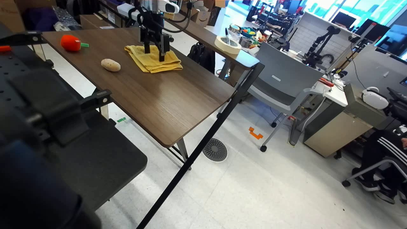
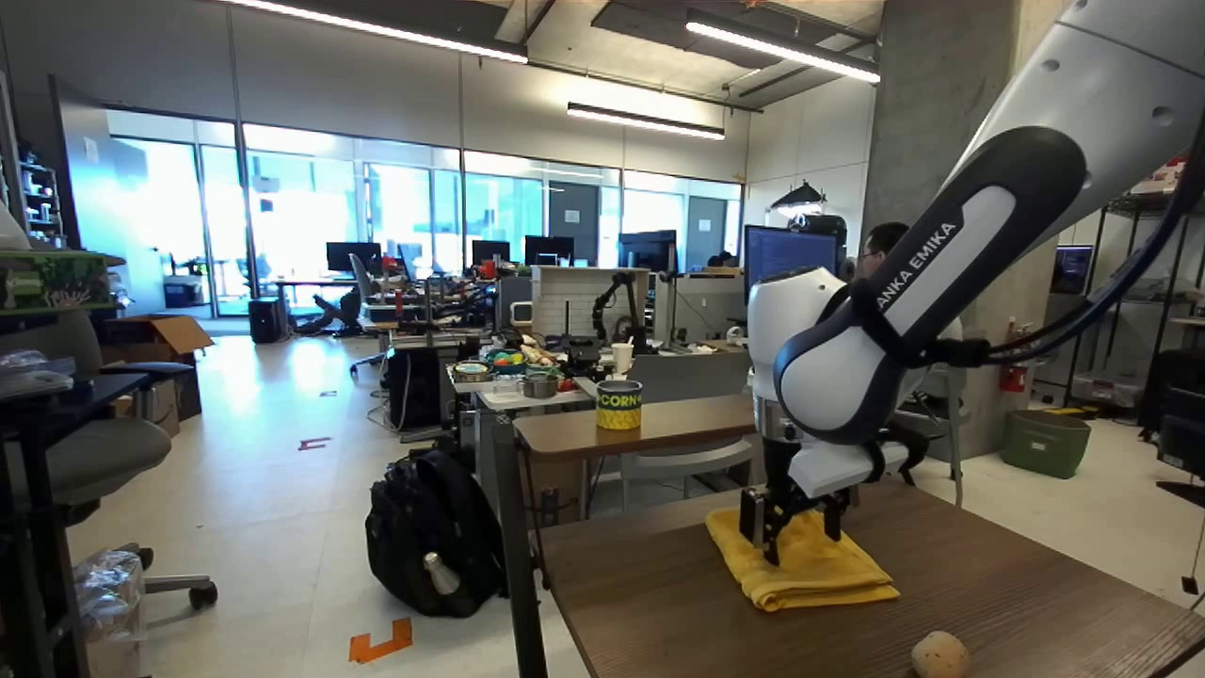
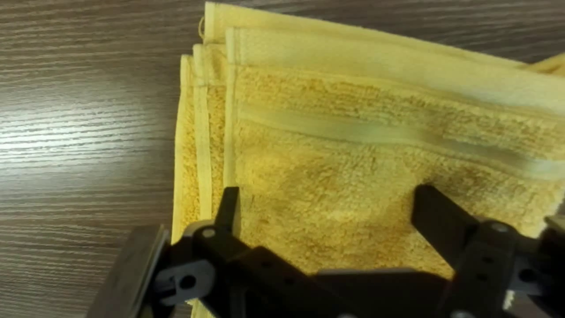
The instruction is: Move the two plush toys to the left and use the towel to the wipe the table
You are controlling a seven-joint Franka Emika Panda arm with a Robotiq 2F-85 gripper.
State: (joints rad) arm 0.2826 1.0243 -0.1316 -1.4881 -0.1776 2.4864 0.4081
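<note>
Upper left in an exterior view, the yellow towel [image 1: 153,62] lies folded on the surface [image 1: 152,98], the gripper [image 1: 154,55] over it, spread apart; potato-shaped toy [image 1: 110,65] and red toy [image 1: 70,43] farther left. Lower right in an exterior view, layered folds [image 2: 825,586]! Wrist view: fuzzy pile [image 3: 326,212], smooth pale bands [image 3: 326,125], centre to right.

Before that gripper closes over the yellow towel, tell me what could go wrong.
The gripper stands open over the folded towel; closing might catch only the upper layers, so the cloth could unfold when dragged.
A wide wipe across the table could bump the potato-shaped toy, which lies in the open near the towel.
The red toy sits near the table's edge, so a nudge might send it off.
</note>
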